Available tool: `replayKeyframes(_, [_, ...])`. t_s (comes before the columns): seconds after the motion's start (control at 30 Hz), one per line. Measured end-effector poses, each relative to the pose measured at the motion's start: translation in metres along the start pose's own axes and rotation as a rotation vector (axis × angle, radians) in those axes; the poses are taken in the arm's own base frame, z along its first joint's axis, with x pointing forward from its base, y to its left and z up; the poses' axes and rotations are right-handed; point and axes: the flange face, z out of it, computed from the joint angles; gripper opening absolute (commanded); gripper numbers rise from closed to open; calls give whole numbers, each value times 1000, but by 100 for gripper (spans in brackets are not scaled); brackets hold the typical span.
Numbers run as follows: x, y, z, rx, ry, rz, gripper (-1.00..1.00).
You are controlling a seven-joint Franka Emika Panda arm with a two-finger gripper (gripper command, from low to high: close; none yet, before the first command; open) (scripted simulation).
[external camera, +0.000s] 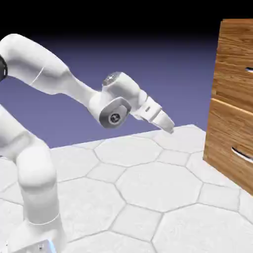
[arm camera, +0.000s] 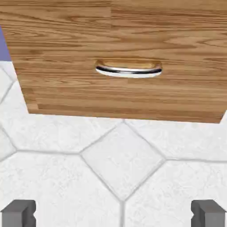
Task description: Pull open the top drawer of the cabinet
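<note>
The cabinet [external camera: 236,34] of brown wood grain stands at the exterior view's right edge. Its top drawer [external camera: 233,81] is flush with the front, and only the tip of its silver handle [external camera: 249,70] shows at the frame edge. My gripper [external camera: 169,128] hangs in the air left of the cabinet, well short of it, angled down toward the lower drawer [external camera: 226,143]. In the hand view my gripper [arm camera: 113,215] is open, its fingertips [arm camera: 18,213] far apart with nothing between them. That view shows the lower drawer front [arm camera: 66,57] and its silver handle [arm camera: 128,69].
The white floor of octagon and square tiles stretches between my arm and the cabinet's base. The lower drawer's handle [external camera: 242,154] sits below the level of my hand.
</note>
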Motion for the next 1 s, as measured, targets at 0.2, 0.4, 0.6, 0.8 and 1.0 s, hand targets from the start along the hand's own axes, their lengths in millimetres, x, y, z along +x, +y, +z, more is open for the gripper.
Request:
replayKeyframes(0.2, [59, -9, 18, 51, -10, 272, 0])
replayKeyframes(0.4, [112, -11, 40, 95, -7, 529, 0])
replayKeyframes(0.6, [157, -10, 64, 142, 11, 764, 0])
replayKeyframes(0.8, [194, -11, 87, 203, 44, 973, 0])
replayKeyframes(1.0, [222, -20, 108, 286, 82, 1148, 0])
